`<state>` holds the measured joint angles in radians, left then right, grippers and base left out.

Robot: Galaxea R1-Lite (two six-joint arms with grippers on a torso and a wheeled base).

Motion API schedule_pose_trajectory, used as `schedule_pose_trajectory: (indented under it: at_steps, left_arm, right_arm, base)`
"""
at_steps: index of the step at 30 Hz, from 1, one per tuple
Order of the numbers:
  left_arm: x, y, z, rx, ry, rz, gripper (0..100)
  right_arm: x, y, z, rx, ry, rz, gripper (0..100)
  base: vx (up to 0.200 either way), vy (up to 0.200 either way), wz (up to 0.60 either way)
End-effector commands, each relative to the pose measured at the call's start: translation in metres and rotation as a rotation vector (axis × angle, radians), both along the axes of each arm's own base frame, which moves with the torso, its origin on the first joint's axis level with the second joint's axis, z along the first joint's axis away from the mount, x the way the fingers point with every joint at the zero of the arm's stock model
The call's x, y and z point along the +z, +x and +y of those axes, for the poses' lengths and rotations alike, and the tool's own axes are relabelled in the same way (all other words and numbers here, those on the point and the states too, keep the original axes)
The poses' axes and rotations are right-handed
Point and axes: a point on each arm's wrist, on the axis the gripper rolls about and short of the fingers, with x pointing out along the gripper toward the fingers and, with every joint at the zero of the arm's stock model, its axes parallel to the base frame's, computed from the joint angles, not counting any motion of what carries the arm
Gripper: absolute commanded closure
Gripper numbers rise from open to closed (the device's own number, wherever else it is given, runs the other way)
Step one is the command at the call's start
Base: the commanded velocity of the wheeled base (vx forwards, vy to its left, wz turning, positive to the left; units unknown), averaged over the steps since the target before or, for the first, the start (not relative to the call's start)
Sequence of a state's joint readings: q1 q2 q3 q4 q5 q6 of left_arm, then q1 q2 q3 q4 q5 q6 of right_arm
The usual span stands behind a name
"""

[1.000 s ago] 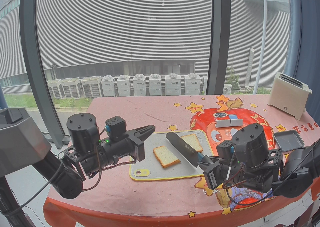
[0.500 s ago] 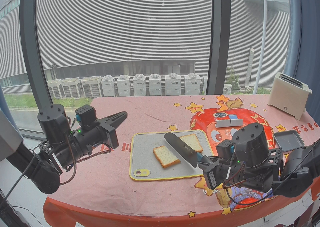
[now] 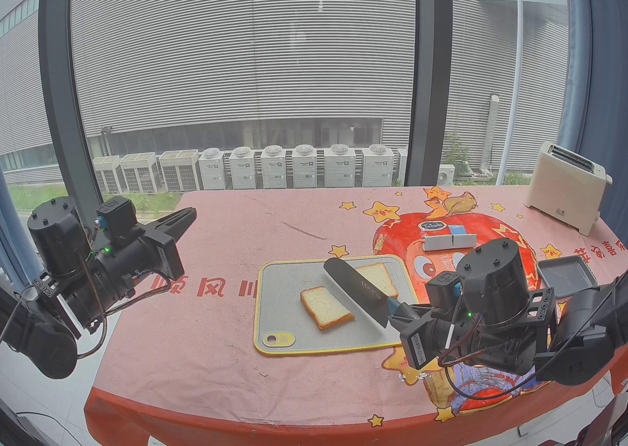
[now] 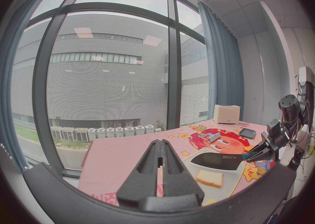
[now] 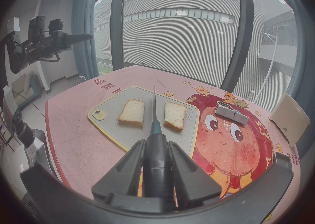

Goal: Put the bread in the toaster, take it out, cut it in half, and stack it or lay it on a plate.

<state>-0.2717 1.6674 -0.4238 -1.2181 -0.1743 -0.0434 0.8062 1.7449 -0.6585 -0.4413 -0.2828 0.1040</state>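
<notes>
Pink and printed with stars and a cartoon face, the table (image 3: 216, 349) carries a grey cutting board (image 3: 288, 284) at the centre of the frame. On the board lie the left bread half (image 3: 326, 307) and the right bread half (image 3: 383, 276), apart, with the knife (image 3: 356, 290) pointing between them and its blade partly covering the right one. The right gripper (image 3: 400, 320), at lower right, has its fingers clamped on the knife's handle. The left gripper (image 3: 186, 215) hangs at middle left, well apart from the board, with its fingers pressed together on nothing. The cream toaster (image 3: 566, 187) stands at the far right, and a dark square plate (image 3: 566, 275) lies just below it in the frame.
</notes>
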Motion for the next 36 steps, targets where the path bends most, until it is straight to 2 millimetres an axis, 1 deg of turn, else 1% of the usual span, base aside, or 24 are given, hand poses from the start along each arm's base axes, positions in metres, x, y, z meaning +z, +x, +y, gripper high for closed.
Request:
schedule_pose_trajectory:
  at_steps: [1,3,6,9,13,19,20,22,24,25,31,32,33,34,35,36]
  left_arm:
    - [0.012,-0.011,0.021,0.075,-0.007,-0.032,100]
    - [0.016,-0.014,0.027,0.095,-0.011,-0.049,100]
    - [0.022,-0.024,0.036,0.119,-0.015,-0.073,100]
    - [0.017,-0.038,0.039,0.125,-0.014,-0.061,100]
    - [0.018,-0.058,0.043,0.13,-0.019,-0.07,100]
    - [0.017,-0.07,0.056,0.193,-0.015,-0.081,100]
    - [0.016,-0.074,0.057,0.196,-0.014,-0.078,0]
    - [0.015,-0.078,0.057,0.194,-0.014,-0.076,0]
    - [0.012,-0.092,0.058,0.196,-0.021,-0.079,0]
    - [0.012,-0.092,0.058,0.197,-0.021,-0.08,0]
    - [0.01,-0.124,0.063,0.228,-0.028,-0.128,0]
    - [0.01,-0.124,0.063,0.228,-0.028,-0.131,0]
    - [0.008,-0.131,0.064,0.23,-0.03,-0.14,0]
    - [0.007,-0.134,0.064,0.232,-0.03,-0.141,0]
    - [0.007,-0.134,0.064,0.232,-0.03,-0.141,0]
    - [0.004,-0.141,0.065,0.24,-0.028,-0.142,0]
  right_arm:
    - [0.0,0.002,-0.001,-0.007,-0.002,0.0,100]
    - [-0.001,0.003,-0.002,-0.012,-0.002,0.001,100]
    - [-0.001,0.002,-0.002,-0.009,-0.003,0.002,100]
    - [-0.004,0.004,-0.001,-0.012,-0.01,0.009,100]
    - [-0.003,0.005,0.0,-0.012,0.005,-0.006,100]
    - [-0.011,0.008,0.003,-0.012,0.008,-0.012,100]
    - [-0.011,0.008,0.003,-0.011,0.009,-0.011,100]
    - [-0.011,0.008,0.003,-0.012,0.008,-0.012,100]
    - [-0.009,0.008,0.003,-0.012,0.012,-0.016,100]
    - [-0.009,0.008,0.003,-0.011,0.011,-0.016,100]
    - [-0.01,0.005,0.005,-0.001,0.009,-0.013,100]
    - [-0.009,0.005,0.005,0.0,0.01,-0.014,100]
    - [-0.009,0.005,0.005,-0.001,0.011,-0.015,100]
    - [-0.009,0.005,0.005,-0.001,0.011,-0.015,100]
    - [-0.009,0.005,0.005,-0.001,0.011,-0.015,100]
    - [-0.009,0.005,0.005,-0.001,0.011,-0.015,100]
  base:
    - [0.0,0.0,0.0]
    - [0.0,0.0,0.0]
    - [0.0,0.0,0.0]
    - [0.0,0.0,0.0]
    - [0.0,0.0,0.0]
    - [0.0,0.0,0.0]
    - [0.0,0.0,0.0]
    - [0.0,0.0,0.0]
    - [0.0,0.0,0.0]
    - [0.0,0.0,0.0]
    - [0.0,0.0,0.0]
    - [0.0,0.0,0.0]
    - [0.0,0.0,0.0]
    - [0.0,0.0,0.0]
    - [0.0,0.0,0.0]
    - [0.0,0.0,0.0]
